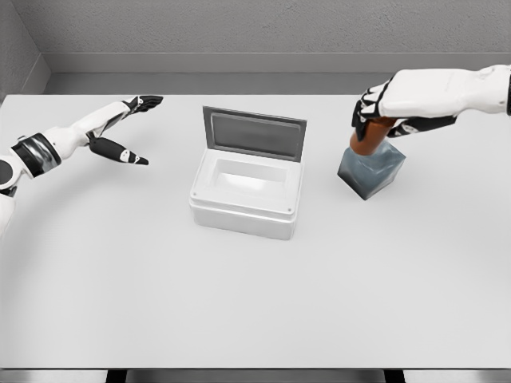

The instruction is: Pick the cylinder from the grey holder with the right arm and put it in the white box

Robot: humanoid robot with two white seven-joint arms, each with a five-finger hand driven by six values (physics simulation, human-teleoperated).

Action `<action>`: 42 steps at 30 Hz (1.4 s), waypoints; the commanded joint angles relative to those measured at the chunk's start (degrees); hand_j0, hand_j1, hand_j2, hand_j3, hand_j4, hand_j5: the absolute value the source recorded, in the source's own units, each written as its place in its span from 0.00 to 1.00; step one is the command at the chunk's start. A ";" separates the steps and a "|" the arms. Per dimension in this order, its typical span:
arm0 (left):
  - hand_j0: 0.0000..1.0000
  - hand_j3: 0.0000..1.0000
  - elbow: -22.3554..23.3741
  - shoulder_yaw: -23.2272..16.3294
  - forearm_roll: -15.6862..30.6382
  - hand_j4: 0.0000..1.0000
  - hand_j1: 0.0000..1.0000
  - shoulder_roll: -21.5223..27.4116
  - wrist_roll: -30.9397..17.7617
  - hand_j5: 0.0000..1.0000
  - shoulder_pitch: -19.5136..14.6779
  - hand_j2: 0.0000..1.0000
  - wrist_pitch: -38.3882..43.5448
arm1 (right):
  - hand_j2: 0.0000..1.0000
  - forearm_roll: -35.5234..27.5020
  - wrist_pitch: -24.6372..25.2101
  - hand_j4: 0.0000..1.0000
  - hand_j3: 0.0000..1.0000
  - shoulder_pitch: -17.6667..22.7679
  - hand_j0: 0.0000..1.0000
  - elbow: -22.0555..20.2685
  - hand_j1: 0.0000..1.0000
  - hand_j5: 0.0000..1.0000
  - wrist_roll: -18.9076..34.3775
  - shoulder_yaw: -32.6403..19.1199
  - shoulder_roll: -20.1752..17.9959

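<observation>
At the right of the worktop [255, 311], the right hand [383, 112] reached in level, fingers [364, 112] curled around the orange cylinder [369, 140], which sat tilted in the grey holder [371, 171]. White box [249, 191] stood near, lid up. Left hand [120, 128] hovered far left, fingers spread, holding nothing.

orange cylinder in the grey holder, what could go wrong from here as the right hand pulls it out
The right hand grips the orange cylinder, which leans in the tilted grey holder; pulling could drag or tip the holder over. The open white box has a raised lid, which the cylinder might clip in transfer.
</observation>
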 commanded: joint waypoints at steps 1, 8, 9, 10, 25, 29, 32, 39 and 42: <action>1.00 1.00 -0.07 0.11 0.46 1.00 1.00 0.05 0.02 1.00 0.00 1.00 0.12 | 0.45 -0.96 0.16 0.45 0.45 0.00 0.45 -1.93 0.45 0.45 -0.06 0.04 0.07; 1.00 1.00 -0.07 0.11 0.46 1.00 1.00 0.05 0.02 1.00 0.17 1.00 0.12 | 0.44 -0.96 0.16 0.44 0.44 -0.44 0.44 -2.10 0.44 0.44 -0.06 0.39 3.05; 1.00 1.00 -0.07 0.11 0.46 1.00 1.00 0.05 0.02 1.00 0.18 1.00 0.12 | 0.44 -0.96 0.16 0.44 0.44 -0.79 0.44 -2.10 0.44 0.44 -0.06 0.48 3.32; 1.00 1.00 -0.07 0.11 0.46 1.00 1.00 0.05 0.02 1.00 0.18 1.00 0.12 | 0.44 -0.96 0.16 0.44 0.44 -0.79 0.44 -2.10 0.44 0.44 -0.06 0.48 3.58; 1.00 1.00 -0.07 0.11 0.46 1.00 1.00 0.13 0.02 1.00 0.26 1.00 0.12 | 0.44 -0.96 0.16 0.44 0.44 -0.61 0.44 -7.11 0.44 0.44 -0.06 0.57 2.44; 1.00 1.00 -0.07 0.03 0.46 1.00 1.00 0.13 0.02 1.00 0.35 1.00 0.12 | 0.44 -1.31 0.16 0.44 0.44 -0.35 0.44 -7.55 0.44 0.44 -0.06 0.57 3.23; 1.00 1.00 -0.07 0.03 0.46 1.00 1.00 0.22 0.02 1.00 0.44 1.00 0.12 | 0.44 -1.40 0.16 0.44 0.44 -0.35 0.44 -7.46 0.44 0.44 -0.06 0.66 4.46; 1.00 1.00 -0.07 0.03 0.46 1.00 1.00 0.13 0.02 1.00 0.35 1.00 0.12 | 0.44 -1.31 0.16 0.44 0.44 -0.26 0.44 -7.73 0.44 0.44 -0.06 1.80 5.87; 1.00 1.00 -0.07 0.03 0.46 1.00 1.00 0.13 0.02 1.00 0.35 1.00 0.12 | 0.44 -1.31 0.16 0.44 0.44 -0.26 0.44 -7.73 0.44 0.44 -0.06 2.68 6.83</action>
